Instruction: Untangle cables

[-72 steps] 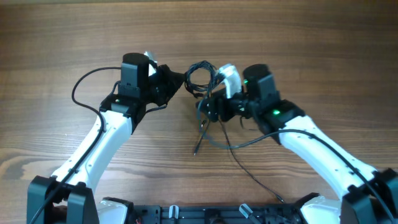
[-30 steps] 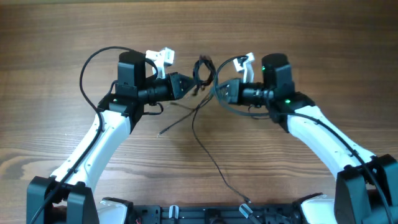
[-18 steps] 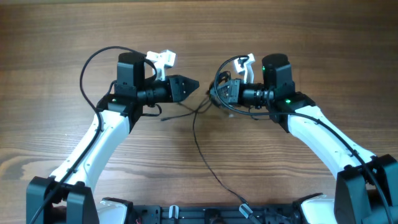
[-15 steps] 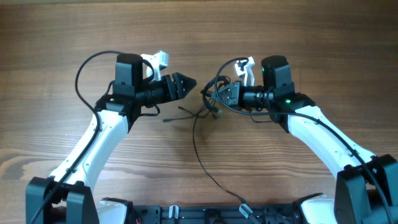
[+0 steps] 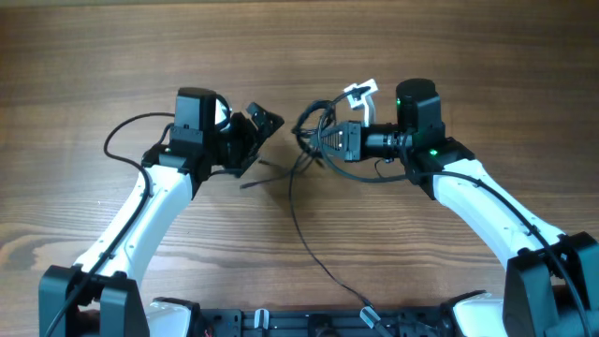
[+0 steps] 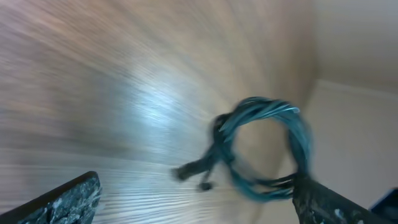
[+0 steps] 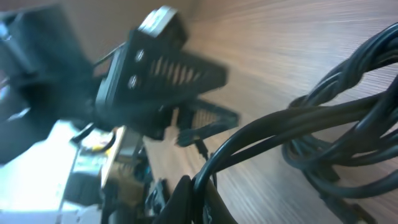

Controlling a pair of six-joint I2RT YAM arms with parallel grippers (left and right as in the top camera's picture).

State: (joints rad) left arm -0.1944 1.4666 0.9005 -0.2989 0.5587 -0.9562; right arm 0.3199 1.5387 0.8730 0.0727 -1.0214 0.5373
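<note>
The left end effector [image 5: 259, 139] stands with its fingers wide apart and nothing between them, just short of the cables [image 6: 225, 146]. The right end effector [image 5: 329, 140] is clamped on the coiled bundle and holds it between the two arms. From the coil, one thin strand trails across the wooden counter [image 5: 94, 56] toward the near edge. A short plug end lies below the left fingers.
</note>
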